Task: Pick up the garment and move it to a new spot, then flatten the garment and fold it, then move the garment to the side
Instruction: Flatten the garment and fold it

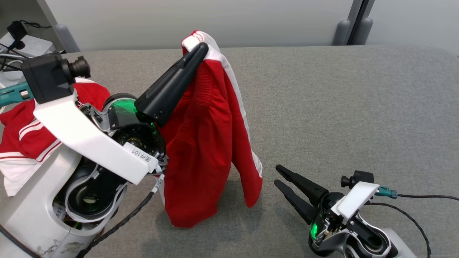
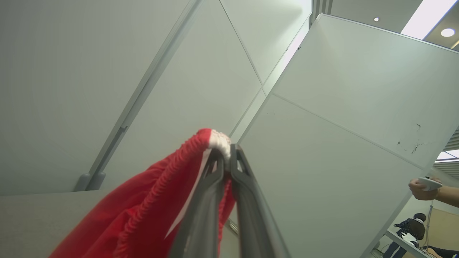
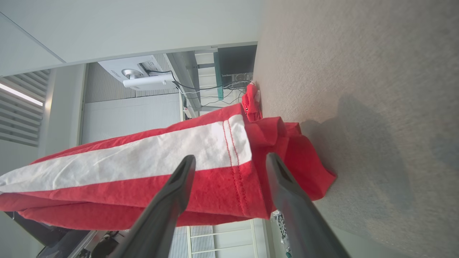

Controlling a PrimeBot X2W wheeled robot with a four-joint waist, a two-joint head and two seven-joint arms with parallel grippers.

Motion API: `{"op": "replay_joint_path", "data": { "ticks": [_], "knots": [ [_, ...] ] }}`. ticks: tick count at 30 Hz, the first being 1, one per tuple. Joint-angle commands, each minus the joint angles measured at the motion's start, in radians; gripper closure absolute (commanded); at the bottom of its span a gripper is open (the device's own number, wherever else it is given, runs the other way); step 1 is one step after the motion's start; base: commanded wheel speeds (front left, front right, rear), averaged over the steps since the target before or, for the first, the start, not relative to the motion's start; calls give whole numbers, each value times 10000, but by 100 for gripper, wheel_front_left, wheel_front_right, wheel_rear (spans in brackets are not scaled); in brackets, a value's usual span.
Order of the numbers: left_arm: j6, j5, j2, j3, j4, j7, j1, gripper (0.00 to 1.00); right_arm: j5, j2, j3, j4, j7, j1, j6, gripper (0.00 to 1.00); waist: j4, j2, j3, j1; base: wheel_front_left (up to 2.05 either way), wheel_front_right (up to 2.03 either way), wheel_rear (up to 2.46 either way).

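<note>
The garment (image 1: 204, 143) is a pair of red shorts with a white side stripe, hanging from my raised left gripper (image 1: 200, 48) down to the grey table (image 1: 340, 107). That gripper is shut on the elastic waistband (image 2: 215, 139), seen pinched between its fingertips in the left wrist view. My right gripper (image 1: 278, 175) stands open low at the lower right, its fingertips a little right of the hanging hem. In the right wrist view its two fingers (image 3: 179, 182) frame the striped leg hem (image 3: 229, 150) without touching it.
More red and white clothing (image 1: 25, 139) lies heaped at the table's left edge behind my left arm. Grey partition walls (image 1: 200, 21) close the far side. A person's hand (image 2: 425, 188) holding a small device appears at the right of the left wrist view.
</note>
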Motion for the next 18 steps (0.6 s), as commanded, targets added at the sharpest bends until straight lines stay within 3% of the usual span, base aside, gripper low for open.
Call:
{"op": "replay_joint_path", "data": {
  "ticks": [1, 5, 8, 10, 12, 14, 15, 16, 18],
  "knots": [
    [1, 123, 292, 413, -294, 10, -624, 100, 80, 126, 22, -158, 142, -146, 16, 0, 26, 0, -29, 0, 0, 0, 0],
    [75, 157, 249, 324, -520, 76, -663, 100, 263, 257, -101, 118, 492, -229, 16, 1, 57, 0, -111, 0, 0, 0, 0],
    [105, 158, 199, 270, -613, 110, -691, 100, 510, 280, 73, 243, 598, -324, 16, 18, 81, 0, -137, 0, 0, 0, 0],
    [114, 154, 159, 232, -637, 129, -708, 100, 861, 283, 349, 254, 564, -375, 16, 21, 111, 0, -154, 0, 0, 0, 0],
    [111, 147, 127, 199, -643, 149, -718, 100, 1165, 285, 648, 226, 519, -432, 16, 36, 139, 0, -171, 0, 0, 0, 0],
    [109, 143, 116, 177, -641, 170, -724, 100, 1356, 286, 894, 137, 432, -498, 16, 67, 164, 0, -166, 0, 0, 0, 0],
    [114, 148, 124, 173, -621, 176, -717, 100, 1380, 286, 963, 63, 368, -525, 16, 92, 178, 0, -162, 0, 0, 0, 0],
    [115, 164, 140, 176, -589, 175, -708, 100, 1369, 286, 996, 10, 280, -537, 16, 100, 190, 0, -157, 0, 0, 0, 0],
    [116, 216, 185, 203, -507, 141, -677, 100, 1236, 287, 949, -126, 164, -546, 16, 100, 206, 0, -154, 0, 0, 0, 0]
  ]
}}
